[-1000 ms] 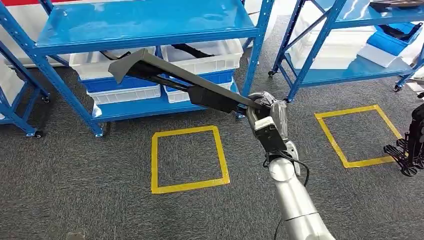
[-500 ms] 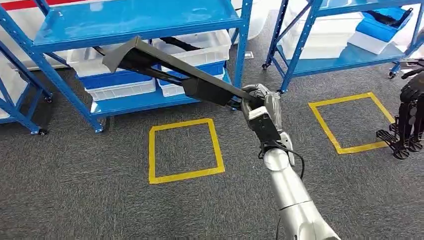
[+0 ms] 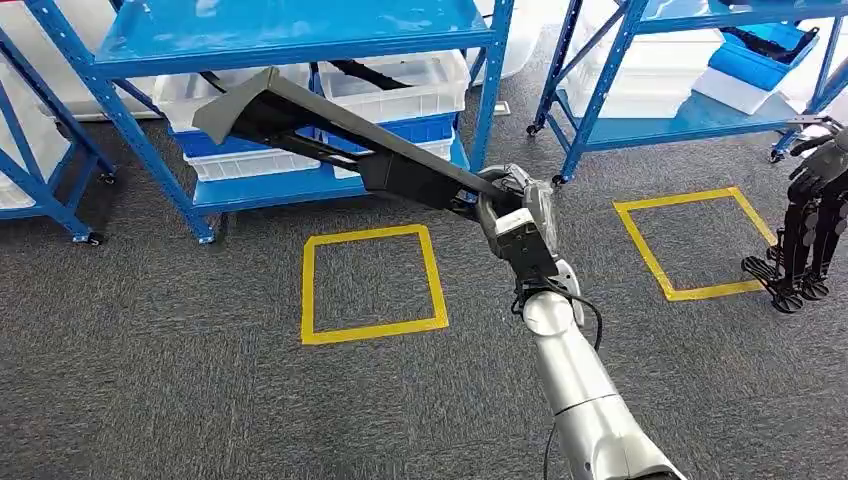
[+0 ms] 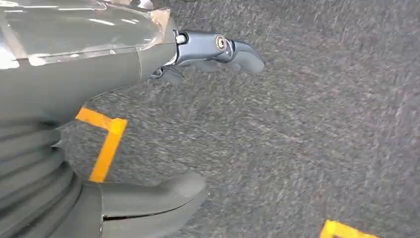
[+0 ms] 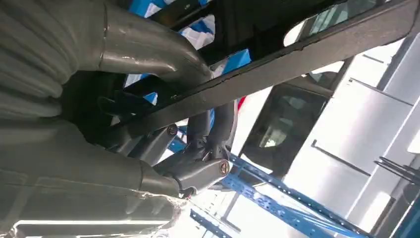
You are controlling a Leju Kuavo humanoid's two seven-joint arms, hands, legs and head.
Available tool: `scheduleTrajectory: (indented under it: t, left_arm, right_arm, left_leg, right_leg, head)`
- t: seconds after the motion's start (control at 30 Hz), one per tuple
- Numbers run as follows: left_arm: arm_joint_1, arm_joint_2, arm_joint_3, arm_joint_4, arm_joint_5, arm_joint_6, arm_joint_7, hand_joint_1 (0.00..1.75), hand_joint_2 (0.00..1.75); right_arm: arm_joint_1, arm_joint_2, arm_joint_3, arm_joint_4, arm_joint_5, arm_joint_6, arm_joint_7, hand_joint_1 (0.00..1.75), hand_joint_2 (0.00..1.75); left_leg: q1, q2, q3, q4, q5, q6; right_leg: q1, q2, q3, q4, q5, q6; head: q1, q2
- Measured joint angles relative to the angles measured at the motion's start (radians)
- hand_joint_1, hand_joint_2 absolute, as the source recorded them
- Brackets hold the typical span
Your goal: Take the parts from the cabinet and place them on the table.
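Step in hand: carrying; the long black part (image 3: 340, 140) is out of the blue rack (image 3: 300, 45) and held in the air in front of it.
Right hand (image 3: 505, 205): fingers wrapped around the part's near end; the far end sticks out toward the rack's lower shelf, above the white bins (image 3: 400, 85).
Left hand (image 4: 208, 49): hangs over the carpet, fingers loosely apart, holding nothing.
Next move: judged, turning away from the rack toward the bench while keeping the long far end clear of the rack posts.

Long dark grey part (image 3: 330, 135) — flared far end by the cabinet (image 3: 300, 40), near end gripped, raised above floor.
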Motion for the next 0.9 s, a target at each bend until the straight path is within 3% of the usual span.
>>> scheduleTrajectory:
  t: [0.03,0.07,0.1,0.13,0.2,0.23,0.27,0.33,0.4,0.47,0.53,0.57,0.6,0.63,0.7,0.73,0.77,0.8,0.83,0.87,0.9]
  left_arm:
    - [0.002,-0.001,0.001,0.000,0.000,-0.001,0.000,0.00,1.75]
    - [0.005,-0.002,0.003,0.000,0.000,-0.001,0.000,0.00,1.75]
    - [0.006,-0.003,0.003,0.000,0.000,-0.001,0.000,0.00,1.75]
    - [0.007,-0.003,0.004,0.000,0.000,-0.001,0.000,0.00,1.75]
    - [0.008,-0.003,0.005,0.000,0.000,-0.001,0.000,0.00,1.75]
    - [0.007,-0.001,0.005,0.000,-0.001,-0.001,0.000,0.00,1.75]
    - [0.006,-0.001,0.007,0.000,-0.002,-0.001,-0.001,0.00,1.75]
    - [0.009,-0.002,0.009,0.000,-0.003,-0.001,-0.002,0.00,1.75]
    - [0.011,-0.002,0.011,0.000,-0.005,0.000,-0.002,0.00,1.75]
    - [0.011,0.000,0.011,0.000,-0.006,0.001,-0.002,0.00,1.75]
    - [0.014,0.002,0.011,0.000,-0.006,0.001,-0.002,0.00,1.75]
    - [0.016,0.002,0.012,0.000,-0.006,0.001,-0.002,0.00,1.75]
    - [0.018,0.002,0.012,0.001,-0.006,0.001,-0.002,0.00,1.75]
    - [0.019,0.002,0.012,0.001,-0.006,0.001,-0.002,0.00,1.75]
    - [0.017,0.004,0.012,0.001,-0.006,0.001,-0.002,0.00,1.75]
    - [0.017,0.007,0.012,0.000,-0.006,0.001,-0.002,0.00,1.75]
    - [0.017,0.008,0.012,0.001,-0.007,0.001,-0.002,0.00,1.75]
    - [0.016,0.010,0.012,0.001,-0.008,0.001,-0.002,0.00,1.75]
    - [0.017,0.005,0.012,0.001,-0.008,0.001,-0.002,0.00,1.75]
    - [0.018,0.007,0.012,0.001,-0.007,0.001,-0.002,0.00,1.75]
    - [0.018,0.007,0.012,0.001,-0.008,0.001,-0.002,0.00,1.75]
  right_arm:
    - [0.001,0.000,0.000,0.003,0.000,0.000,0.000,1.75,1.75]
    - [0.002,0.000,0.000,0.007,0.000,0.000,0.000,1.75,1.75]
    - [0.002,0.000,0.001,0.010,0.000,-0.001,0.000,1.75,1.75]
    - [0.002,-0.001,0.001,0.011,-0.001,-0.002,0.000,1.75,1.75]
    - [0.001,-0.002,0.001,0.011,-0.002,-0.003,0.000,1.75,1.75]
    - [-0.001,-0.002,0.001,0.011,-0.003,-0.004,0.002,1.75,1.75]
    - [0.001,-0.001,0.003,0.010,-0.003,-0.006,0.003,1.75,1.75]
    - [0.007,-0.003,0.003,0.010,-0.003,-0.006,0.012,1.75,1.75]
    - [0.008,-0.005,0.004,0.009,-0.003,-0.006,0.014,1.75,1.75]
    - [0.006,-0.005,0.004,0.004,-0.005,-0.006,0.015,1.75,1.75]
    - [0.007,-0.005,0.005,0.004,-0.006,-0.006,0.018,1.75,1.75]
    - [0.007,-0.005,0.005,0.004,-0.007,-0.006,0.019,1.75,1.75]
    - [0.007,-0.005,0.005,0.004,-0.008,-0.006,0.019,1.75,1.75]
    - [0.007,-0.005,0.005,0.004,-0.008,-0.006,0.019,1.75,1.75]
    - [0.007,-0.005,0.005,0.001,-0.009,-0.006,0.019,1.75,1.75]
    - [0.007,-0.005,0.005,-0.002,-0.009,-0.006,0.019,1.75,1.75]
    - [0.003,-0.006,0.005,-0.002,-0.009,-0.006,0.019,1.75,1.75]
    - [0.002,-0.006,0.005,-0.002,-0.009,-0.006,0.020,1.75,1.75]
    - [0.003,-0.006,0.006,-0.003,-0.009,-0.006,0.020,1.75,1.75]
    - [0.002,-0.006,0.006,-0.003,-0.009,-0.006,0.021,1.75,1.75]
    - [0.002,-0.006,0.006,-0.003,-0.009,-0.006,0.021,1.75,1.75]
  left_leg:
    - [0.000,0.000,-0.011,0.001,0.008,-0.003]
    - [0.002,0.001,-0.021,0.001,0.015,-0.006]
    - [0.005,0.001,-0.029,0.002,0.021,-0.012]
    - [0.009,0.001,-0.034,0.003,0.026,-0.017]
    - [0.016,0.000,-0.040,0.010,0.031,-0.029]
    - [0.011,0.001,-0.048,0.013,0.033,-0.038]
    - [0.009,0.001,-0.054,0.018,0.037,-0.044]
    - [0.010,0.000,-0.056,0.012,0.047,-0.056]
    - [0.019,0.000,-0.063,0.017,0.042,-0.064]
    - [0.019,-0.001,-0.103,0.113,-0.035,-0.065]
    - [0.017,-0.006,-0.182,0.296,-0.120,-0.068]
    - [0.017,-0.007,-0.198,0.337,-0.130,-0.066]
    - [0.017,-0.007,-0.191,0.331,-0.118,-0.062]
    - [0.016,-0.007,-0.161,0.281,-0.088,-0.055]
    - [0.007,-0.010,-0.053,0.103,-0.013,-0.033]
    - [0.001,-0.013,-0.023,0.046,-0.013,-0.017]
    - [-0.001,-0.009,-0.014,0.028,-0.014,-0.018]
    - [-0.004,-0.008,-0.017,0.026,-0.010,-0.023]
    - [-0.005,-0.008,-0.020,0.023,-0.008,-0.041]
    - [-0.010,-0.009,-0.022,0.023,-0.004,-0.035]
    - [-0.012,-0.010,-0.024,0.023,-0.003,-0.033]
  right_leg:
    - [-0.004,0.000,-0.021,0.070,-0.029,0.004]
    - [-0.009,0.000,-0.023,0.103,-0.041,0.014]
    - [-0.015,0.000,0.005,0.078,-0.036,0.024]
    - [-0.020,-0.001,0.054,0.012,-0.019,0.037]
    - [-0.032,-0.002,0.184,-0.186,0.026,0.064]
    - [-0.025,0.000,0.206,-0.220,0.007,0.061]
    - [-0.021,0.008,0.196,-0.223,0.015,0.047]
    - [-0.016,0.008,0.189,-0.212,0.017,0.036]
    - [-0.028,0.008,0.186,-0.218,0.028,0.016]
    - [-0.022,0.008,0.179,-0.217,0.035,-0.004]
    - [-0.012,0.007,0.167,-0.216,0.043,-0.017]
    - [-0.007,0.007,0.162,-0.216,0.045,-0.020]
    - [-0.003,0.007,0.158,-0.216,0.049,-0.025]
    - [0.001,0.008,0.156,-0.216,0.050,-0.025]
    - [0.008,0.008,0.157,-0.216,0.053,-0.025]
    - [0.005,0.008,0.157,-0.216,0.055,-0.023]
    - [0.021,0.007,0.150,-0.212,0.057,-0.019]
    - [0.013,0.006,0.145,-0.210,0.058,-0.015]
    - [0.023,0.005,0.144,-0.207,0.056,-0.020]
    - [0.014,0.005,0.141,-0.208,0.058,-0.017]
    - [0.016,0.005,0.139,-0.208,0.061,-0.012]
  head:
    - [0.000,0.000]
    - [0.000,0.000]
    - [0.000,0.000]
    - [0.000,0.000]
    - [0.000,0.000]
    - [0.001,0.000]
    - [-0.003,0.000]
    - [-0.002,0.000]
    - [-0.002,0.000]
    - [-0.002,0.000]
    - [-0.003,0.000]
    - [-0.003,0.000]
    - [-0.003,0.000]
    - [-0.003,0.000]
    - [-0.003,0.000]
    - [-0.002,0.000]
    - [-0.002,0.000]
    - [-0.002,0.000]
    - [-0.001,0.000]
    - [-0.002,0.000]
    - [-0.002,0.000]
